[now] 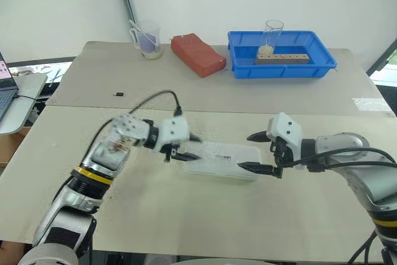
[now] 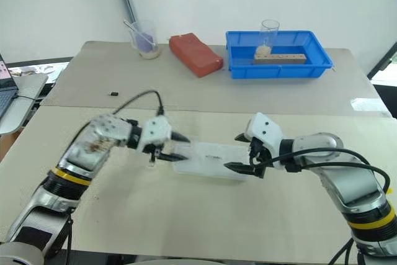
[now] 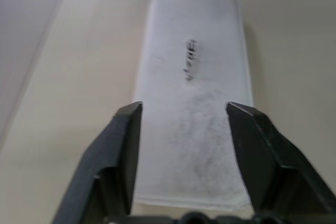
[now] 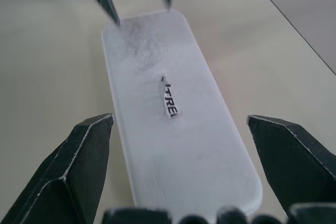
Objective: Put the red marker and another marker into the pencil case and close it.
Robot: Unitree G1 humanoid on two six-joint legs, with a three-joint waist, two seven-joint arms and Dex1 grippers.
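The pencil case [image 1: 220, 161], white and translucent with small black lettering, lies flat on the table with its lid down. My left gripper [image 1: 197, 147] is open at the case's left end, one finger on each side of that end in the left wrist view [image 3: 184, 109]. My right gripper [image 1: 244, 151] is open wide at the case's right end, its fingers spread past both long edges [image 4: 179, 119]. The right wrist view also shows the left gripper's fingertips [image 4: 116, 20] at the far end of the case [image 4: 178, 145]. The red marker and the other marker are out of view.
At the back of the table stand a blue tray [image 1: 322, 66] holding a glass and a wooden block, a red-brown block [image 1: 198, 54] and a clear measuring cup [image 1: 147, 40]. A small black item [image 1: 118, 94] lies left of centre. A laptop [image 1: 5, 88] sits at the far left.
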